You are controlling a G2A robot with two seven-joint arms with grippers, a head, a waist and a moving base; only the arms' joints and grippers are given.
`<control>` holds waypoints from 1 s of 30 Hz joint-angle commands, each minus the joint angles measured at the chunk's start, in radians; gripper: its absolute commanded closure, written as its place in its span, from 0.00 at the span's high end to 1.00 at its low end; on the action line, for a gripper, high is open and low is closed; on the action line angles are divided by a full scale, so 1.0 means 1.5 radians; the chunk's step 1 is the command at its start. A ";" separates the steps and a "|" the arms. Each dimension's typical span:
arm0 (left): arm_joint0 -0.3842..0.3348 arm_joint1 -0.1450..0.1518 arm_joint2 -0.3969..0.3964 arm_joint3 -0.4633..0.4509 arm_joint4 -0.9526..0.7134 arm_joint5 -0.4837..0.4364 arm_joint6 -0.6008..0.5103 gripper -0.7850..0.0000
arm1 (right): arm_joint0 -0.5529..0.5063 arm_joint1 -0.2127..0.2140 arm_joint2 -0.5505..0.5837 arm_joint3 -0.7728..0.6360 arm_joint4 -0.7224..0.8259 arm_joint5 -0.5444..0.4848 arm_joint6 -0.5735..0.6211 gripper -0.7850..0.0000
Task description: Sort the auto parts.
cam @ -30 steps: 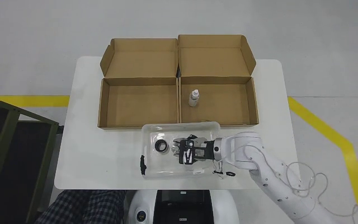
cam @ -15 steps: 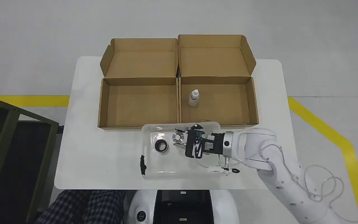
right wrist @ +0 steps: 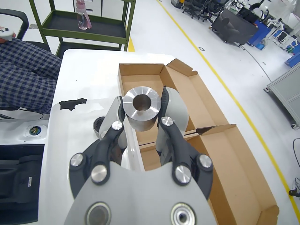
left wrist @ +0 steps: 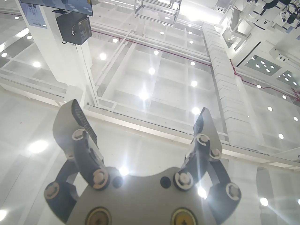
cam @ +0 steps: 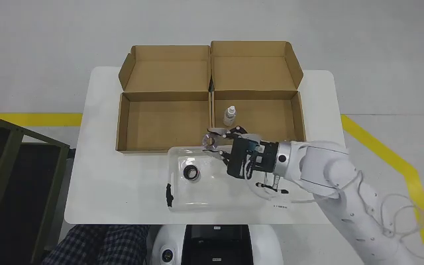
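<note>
The right gripper (right wrist: pixel 142 103) clamps a hollow steel cylinder (right wrist: pixel 142 118) near the cardboard boxes (cam: pixel 159 123). The left gripper (left wrist: pixel 138 108) stands spread, empty.

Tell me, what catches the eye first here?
A shiny metal cylinder is gripped in the right end effector, held by the near wall of two open cardboard boxes. A small white bottle stands in one box, and a dark ring lies in the clear tray in front of them.
</note>
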 commanded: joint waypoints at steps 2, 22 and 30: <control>0.000 0.000 0.000 0.000 0.000 0.000 0.000 1.00 | 0.007 -0.001 0.006 -0.007 0.001 0.007 -0.007 0.00; 0.000 0.000 0.000 0.000 0.000 0.000 0.000 1.00 | 0.020 -0.001 0.054 -0.045 0.015 0.022 -0.047 0.00; 0.000 0.000 0.000 0.000 0.000 0.000 0.000 1.00 | 0.026 -0.002 0.055 -0.040 0.015 0.022 -0.056 0.00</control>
